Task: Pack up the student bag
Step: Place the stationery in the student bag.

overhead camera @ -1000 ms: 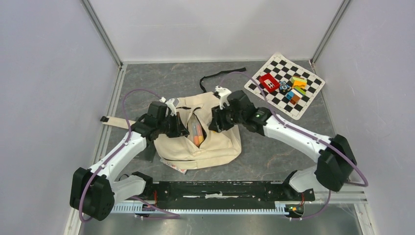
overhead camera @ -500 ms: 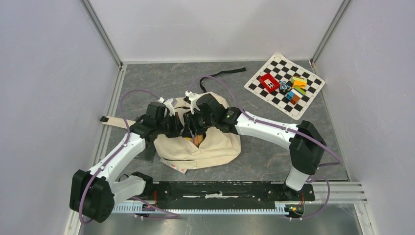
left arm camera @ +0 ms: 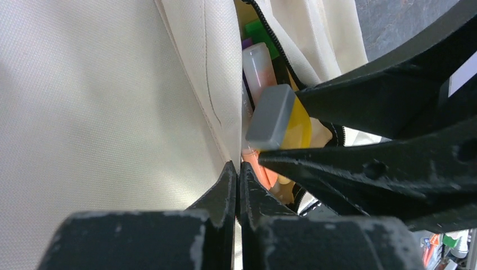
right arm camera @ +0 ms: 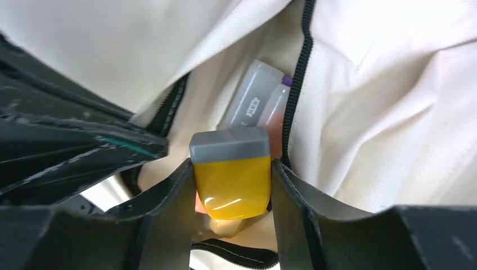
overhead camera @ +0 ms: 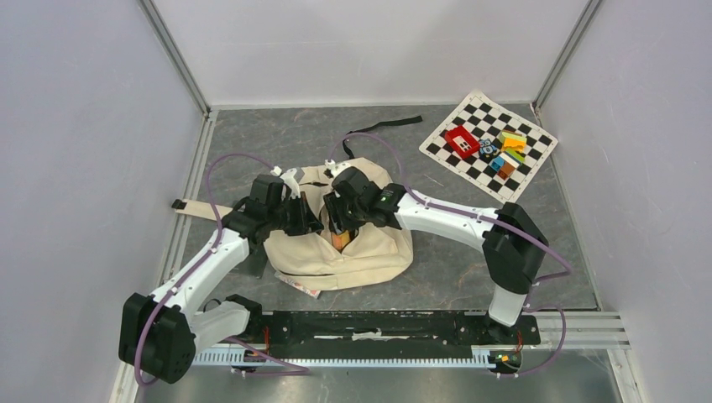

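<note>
With the right claw (right arm camera: 232, 169), grasping a stubby yellow marker (right arm camera: 230, 194) by its sides, grey cap pointing ahead, just above the open mouth of the student bag (overhead camera: 374, 252). With the left claw (left arm camera: 236, 181), clenching tight, seemingly on a fold of cream fabric at the mouth's left lip, and drawing it aside. Finding that bag lying on the counter (overhead camera: 277, 143), slightly left of the top view's centre, between both arms.

Judging the step in hand as dropping the marker in among the other pens (right arm camera: 253, 95) already showing inside. Doing it well:
- Keeping the left pinch taut and the gap wide.
- Steering the cap between the two black zipper lines (right arm camera: 298, 84) rather than onto them.
- Easing down below the lips before releasing, thus avoiding a bounce back onto the canvas.
- Withdrawing straight up afterwards, without snagging the fabric.

Comparing with a second earlier: seeing the right claw then at the right lip of the mouth, with its elbow flung far toward the lower right of the top view. Now seeing it shifted left over the gap, elbow tucked in nearer the centre, hiding most of the orange contents. Noticing no change in the left arm, the bag's lie, or the checkerboard (overhead camera: 516, 186) with its coloured blocks at upper right.
</note>
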Tool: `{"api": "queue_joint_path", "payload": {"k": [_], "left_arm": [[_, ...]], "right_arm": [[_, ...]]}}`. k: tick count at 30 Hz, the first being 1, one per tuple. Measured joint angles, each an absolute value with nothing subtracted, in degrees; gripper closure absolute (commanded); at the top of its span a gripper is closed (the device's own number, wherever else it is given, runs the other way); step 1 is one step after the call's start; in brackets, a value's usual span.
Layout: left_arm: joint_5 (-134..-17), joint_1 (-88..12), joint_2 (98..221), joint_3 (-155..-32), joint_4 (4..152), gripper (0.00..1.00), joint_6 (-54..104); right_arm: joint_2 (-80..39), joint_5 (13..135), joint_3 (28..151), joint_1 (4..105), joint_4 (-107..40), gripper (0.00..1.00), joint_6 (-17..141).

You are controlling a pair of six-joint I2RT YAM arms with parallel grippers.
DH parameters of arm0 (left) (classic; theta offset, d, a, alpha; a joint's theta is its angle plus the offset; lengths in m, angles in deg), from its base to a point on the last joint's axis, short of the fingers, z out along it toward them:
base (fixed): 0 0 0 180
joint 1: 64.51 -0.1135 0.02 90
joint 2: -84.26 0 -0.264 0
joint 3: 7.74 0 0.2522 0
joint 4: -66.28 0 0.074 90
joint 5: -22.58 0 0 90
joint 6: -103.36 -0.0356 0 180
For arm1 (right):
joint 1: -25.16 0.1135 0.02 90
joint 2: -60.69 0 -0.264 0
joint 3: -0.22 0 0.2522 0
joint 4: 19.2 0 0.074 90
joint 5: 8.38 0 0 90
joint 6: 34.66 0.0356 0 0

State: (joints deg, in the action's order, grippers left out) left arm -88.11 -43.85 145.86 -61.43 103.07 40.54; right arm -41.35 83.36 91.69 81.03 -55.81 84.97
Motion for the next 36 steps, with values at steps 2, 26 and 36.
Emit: {"api": "queue_joint_path", "payload": {"k": [2, 26, 36], "left_arm": [[-88.1, -43.8, 145.8, -61.4, 103.1, 0.98, 40.5], [-88.5, -43.9, 145.8, -61.4, 102.6, 0.98, 40.5], [-88.5, -43.9, 145.8, -61.4, 102.6, 0.98, 40.5]], "right_arm": [[-42.0, 85.7, 92.4, 81.0, -57.6, 1.00, 84.4], [-43.5, 92.8, 97.8, 81.4, -66.9, 0.31, 78.2], [-36.9, 94.7, 98.3, 81.2, -67.1, 0.52, 75.5]]}}
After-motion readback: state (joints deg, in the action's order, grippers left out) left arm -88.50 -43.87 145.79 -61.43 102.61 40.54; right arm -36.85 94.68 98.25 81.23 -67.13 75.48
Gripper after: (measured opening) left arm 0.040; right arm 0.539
